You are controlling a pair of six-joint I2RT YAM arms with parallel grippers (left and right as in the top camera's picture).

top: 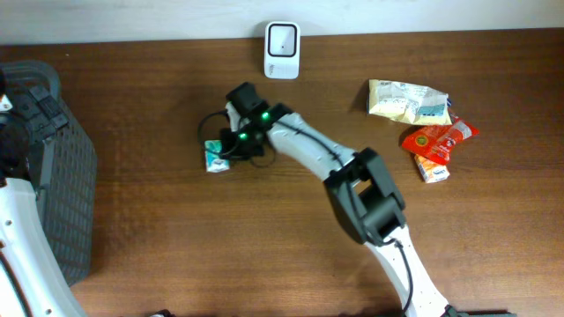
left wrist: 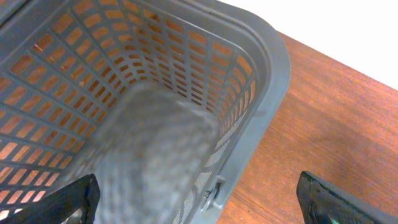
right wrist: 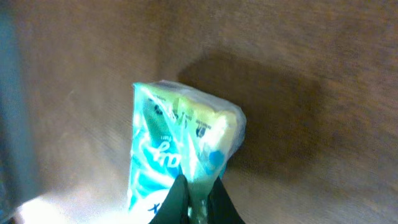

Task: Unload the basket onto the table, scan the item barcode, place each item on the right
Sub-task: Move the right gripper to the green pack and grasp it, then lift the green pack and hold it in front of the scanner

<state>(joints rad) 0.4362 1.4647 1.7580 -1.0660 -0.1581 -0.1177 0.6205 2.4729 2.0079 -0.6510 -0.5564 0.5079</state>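
Holding the left gripper wide and empty above the grey basket at the near left, well apart from the work and posing little danger. Pinching the teal packet with the right gripper near the middle of the table, a little left of centre, jaws closed tight on only a thin, crinkled edge of the film. Not telling from either view whether the packet is resting on the wood or already just clear of it. Judging that hold as shallow, and so risking the slick wrapper sliding out under its own weight during a lift or a quick swing. Risking also the bag dangling and twisting from that single edge, turning whichever face is meant for reading away from the reader. Seeing no barcode on the faces in view, so possibly carrying the wrong side forward. Passing well clear of the cream bag and red packet at the right, so expecting no trouble there. Reaching toward the white scanner at the far edge, and risking a knock against it if coming in too low or too fast.
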